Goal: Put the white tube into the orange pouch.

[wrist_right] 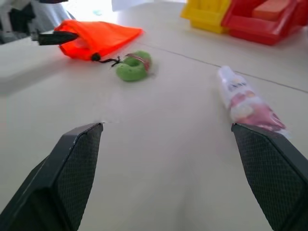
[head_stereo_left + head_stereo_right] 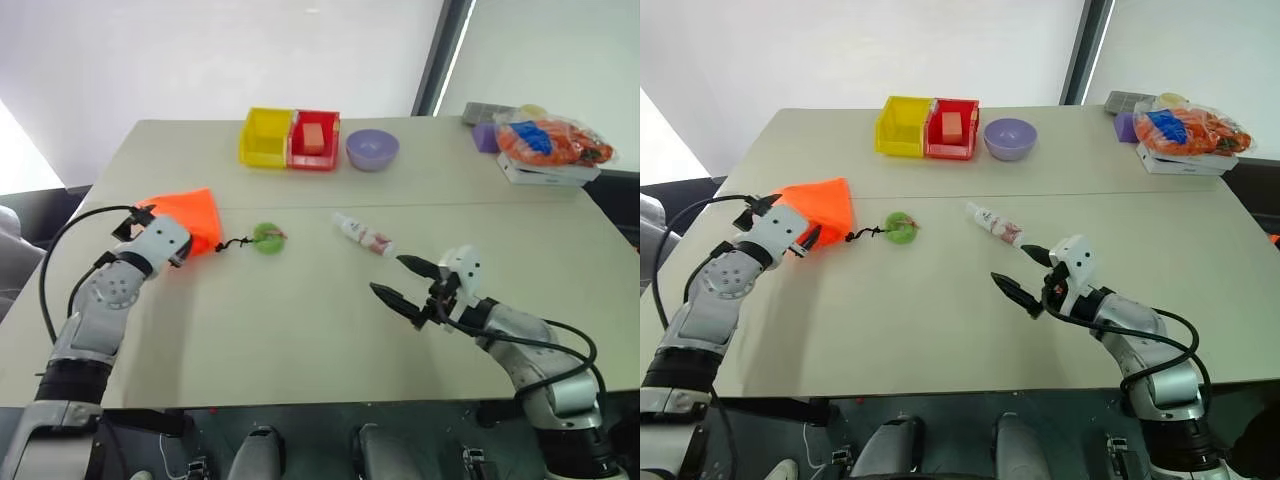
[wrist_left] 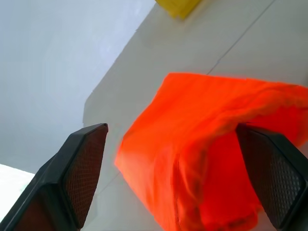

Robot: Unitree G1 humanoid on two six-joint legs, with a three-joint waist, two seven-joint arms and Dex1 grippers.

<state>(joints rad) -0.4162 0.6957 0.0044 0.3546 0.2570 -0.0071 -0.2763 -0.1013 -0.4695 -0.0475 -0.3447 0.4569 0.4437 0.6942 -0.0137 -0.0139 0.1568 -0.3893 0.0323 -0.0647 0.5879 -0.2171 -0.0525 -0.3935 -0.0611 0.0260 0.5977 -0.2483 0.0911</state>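
Left gripper [image 2: 812, 238] at the orange pouch [image 2: 823, 205], fingers spread wide, nothing gripped. Pouch lies flat on the table [image 2: 940, 320], left of the green ring [image 2: 901, 228] on its black cord [image 2: 868, 236]. White tube [image 2: 993, 224] lies right of the ring, well apart from the pouch. Right gripper [image 2: 1018, 272] just near-side of the tube, fingers apart, empty.
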